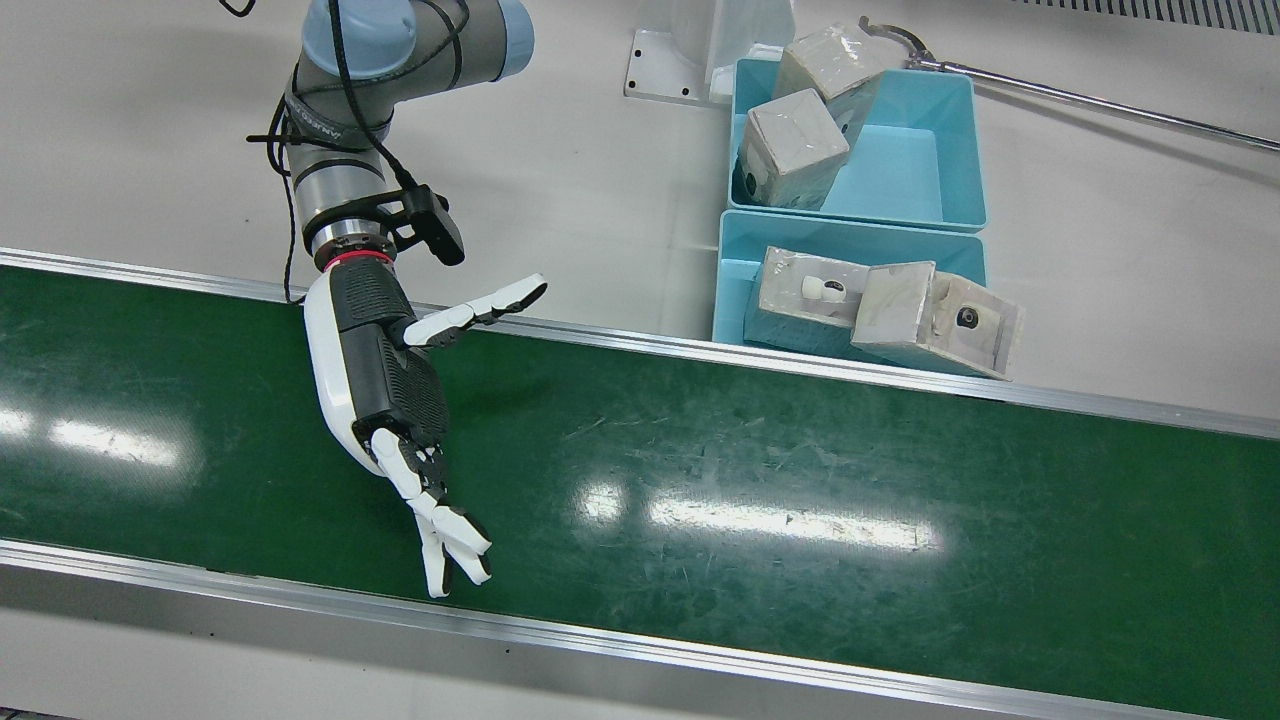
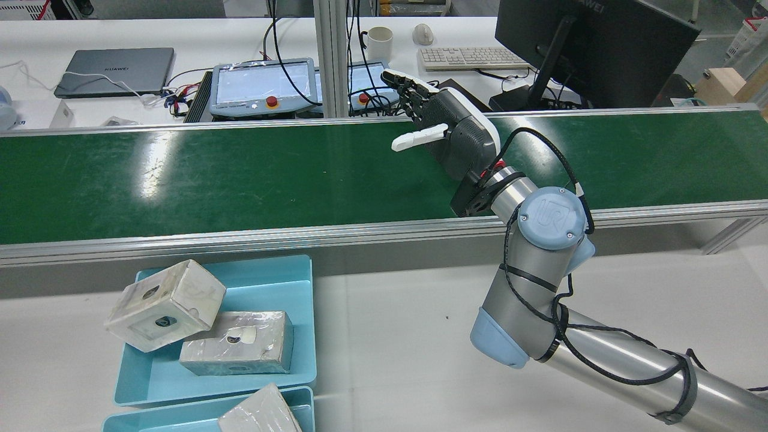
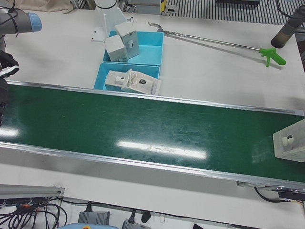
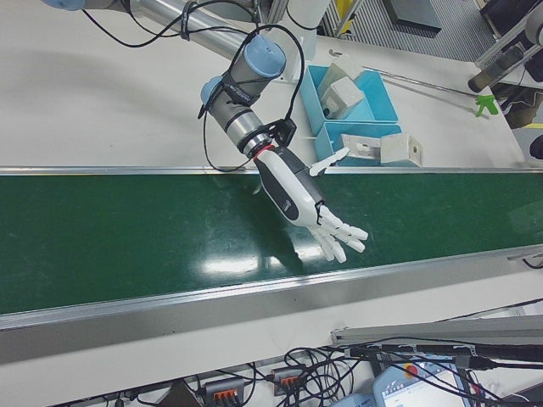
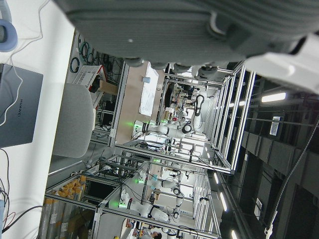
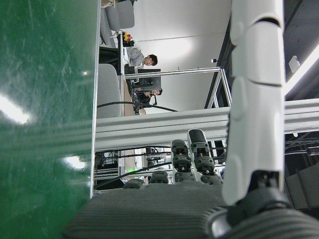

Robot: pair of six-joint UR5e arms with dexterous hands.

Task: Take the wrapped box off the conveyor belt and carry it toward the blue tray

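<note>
A wrapped box (image 3: pixel 290 140) lies on the green conveyor belt (image 3: pixel 143 129) at the far right edge of the left-front view; no other view shows it. My right hand (image 1: pixel 385 390) is open and empty, fingers spread, low over the belt far from that box; it also shows in the rear view (image 2: pixel 456 129) and the right-front view (image 4: pixel 297 191). Two blue trays (image 1: pixel 940 170) (image 1: pixel 735 260) stand beside the belt's robot side, holding several wrapped boxes (image 1: pixel 795 150). My left hand (image 5: pixel 174 25) shows only in its own view, fingers out, holding nothing.
A long metal grabber with a green tip (image 3: pixel 269 52) lies on the white table behind the trays. A white pedestal base (image 1: pixel 680 60) stands beside the far tray. Beyond the belt's far rail are teach pendants (image 2: pixel 258 84), a keyboard (image 2: pixel 468 57) and a monitor (image 2: pixel 594 48).
</note>
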